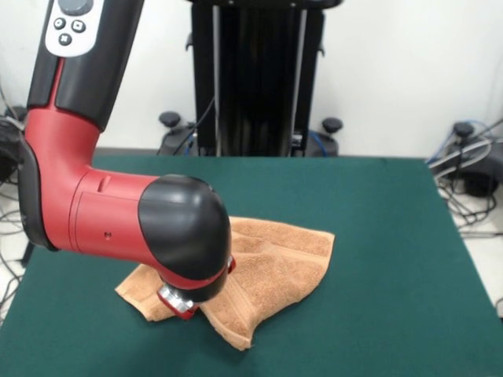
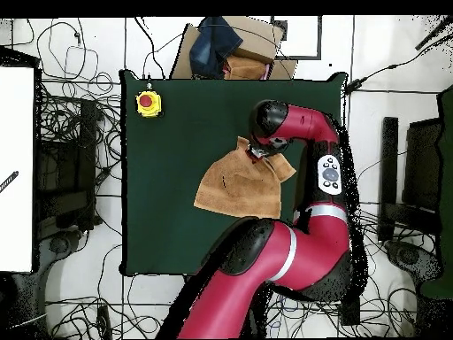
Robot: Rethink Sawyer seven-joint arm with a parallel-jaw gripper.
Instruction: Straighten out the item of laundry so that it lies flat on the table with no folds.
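Observation:
The peach-orange towel (image 1: pixel 275 263) lies rumpled on the dark green table (image 1: pixel 377 228), left of the middle in the front view. It has ridges and folded-over parts, and one corner points toward the near edge. The gripper (image 1: pixel 179 302) hangs under the arm's black and red wrist and is down at the towel's left part, touching or nearly touching it. The wrist hides how the gripper stands. From overhead, the towel (image 2: pixel 237 184) spreads across the table (image 2: pixel 164 212), and the gripper (image 2: pixel 258 153) is at the towel's upper right corner, which looks bunched.
A yellow box with a red button (image 2: pixel 148 104) stands at a table corner. The black pedestal (image 1: pixel 259 78) rises behind the table's far edge. A cardboard box with dark cloth (image 2: pixel 232 44) lies off the table. Cables cover the floor around it.

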